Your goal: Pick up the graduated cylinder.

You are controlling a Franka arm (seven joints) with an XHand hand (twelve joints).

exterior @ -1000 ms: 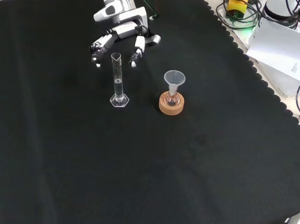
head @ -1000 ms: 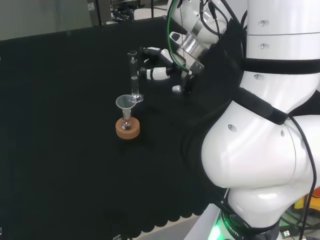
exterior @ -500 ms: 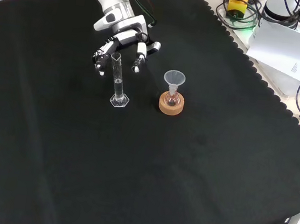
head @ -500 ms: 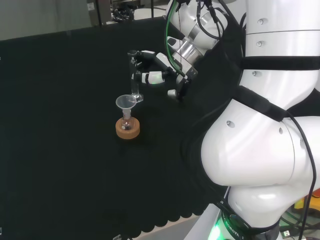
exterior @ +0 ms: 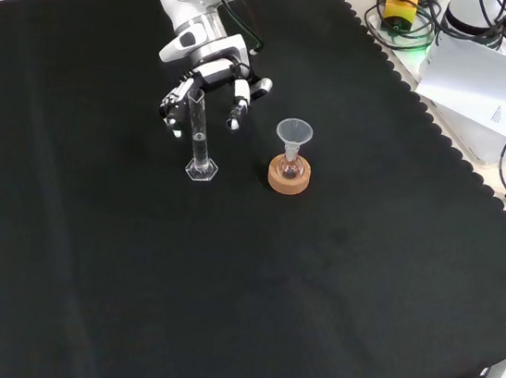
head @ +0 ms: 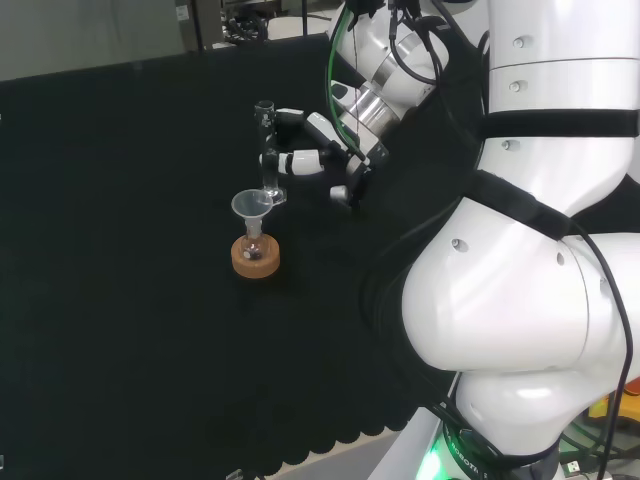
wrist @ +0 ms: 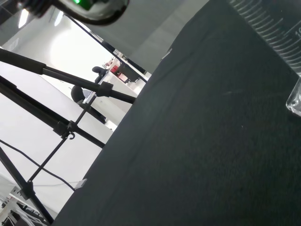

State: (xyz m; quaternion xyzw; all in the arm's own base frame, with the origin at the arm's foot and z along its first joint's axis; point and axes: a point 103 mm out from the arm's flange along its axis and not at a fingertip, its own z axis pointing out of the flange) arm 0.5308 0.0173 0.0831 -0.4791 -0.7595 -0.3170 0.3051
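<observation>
— Toward the far edge of the cloth (exterior: 334, 284), where is the cylinder (exterior: 198, 135)?
— I see it upright, beside a funnel (exterior: 294, 134) on a flask (exterior: 289, 168).
— And the hand (exterior: 207, 76)?
— Fingers spread open around the cylinder's top, not gripping.

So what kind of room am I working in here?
Probably a lab bench set up for robot trials: a graduated cylinder, a funnel in a small flask on a cork ring, black cloth.
</observation>
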